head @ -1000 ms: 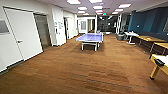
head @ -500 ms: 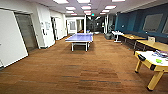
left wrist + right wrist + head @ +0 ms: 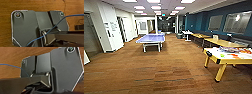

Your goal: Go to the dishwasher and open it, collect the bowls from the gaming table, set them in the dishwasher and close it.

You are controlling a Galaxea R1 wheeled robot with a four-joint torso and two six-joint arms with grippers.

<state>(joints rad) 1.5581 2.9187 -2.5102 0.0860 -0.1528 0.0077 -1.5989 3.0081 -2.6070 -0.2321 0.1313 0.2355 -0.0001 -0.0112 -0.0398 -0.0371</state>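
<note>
While the bowls are too blurred to pick out singly, a patch of orange and red (image 3: pixel 237 55) shows on the glossy white top of the gaming table (image 3: pixel 224 60), beside a small greenish spot; how many bowls there are cannot be told. That table stands at the right of the head view on yellow legs with black feet, a black fitting at its near end, close to the wooden-topped tables on the brown wood-look floor (image 3: pixel 166 75). Behind it a row of wooden-topped tables (image 3: pixel 222 43) runs along the dark teal wall (image 3: pixel 196 23), which carries large windows. Farther off, near the middle of the room, stands a blue ping-pong table (image 3: pixel 151 38). White walls and dark doorways (image 3: pixel 121 28) line the left side, and square ceiling lights (image 3: pixel 145 7) run down the hall.

Both wrist views look down on the same brown floor past the robot's own dark plate, each crossed by a thin blue cable (image 3: pixel 58 21). Whether either gripper is spread wide, closed narrow or carrying anything cannot be told.
</note>
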